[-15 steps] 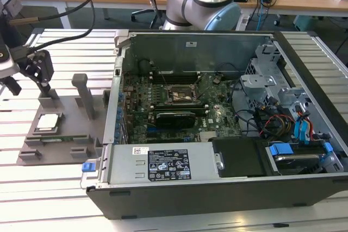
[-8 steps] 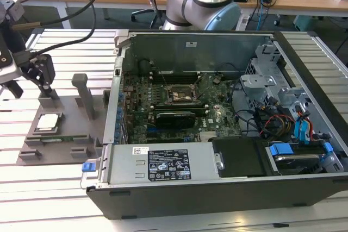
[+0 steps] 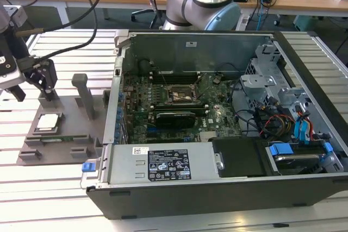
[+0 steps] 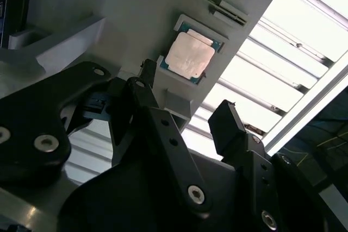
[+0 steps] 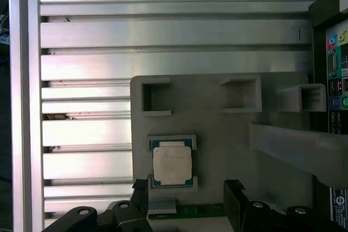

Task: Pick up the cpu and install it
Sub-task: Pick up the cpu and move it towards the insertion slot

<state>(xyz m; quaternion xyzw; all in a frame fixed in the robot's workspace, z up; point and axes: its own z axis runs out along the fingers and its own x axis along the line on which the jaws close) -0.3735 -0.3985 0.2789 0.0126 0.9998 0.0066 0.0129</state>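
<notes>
Slatted aluminium table carries a grey fixture plate beside the open computer case. The cpu lies flat in a square recess of the plate. The gripper hovers above it, spread and empty. In both wrist views the cpu sits beyond the gap between the jaws, nearer one finger. The motherboard socket is well apart, toward the exterior view's right.

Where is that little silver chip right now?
In the exterior view, the chip lies in its grey holder at that view's left, beside the open computer case.
</notes>
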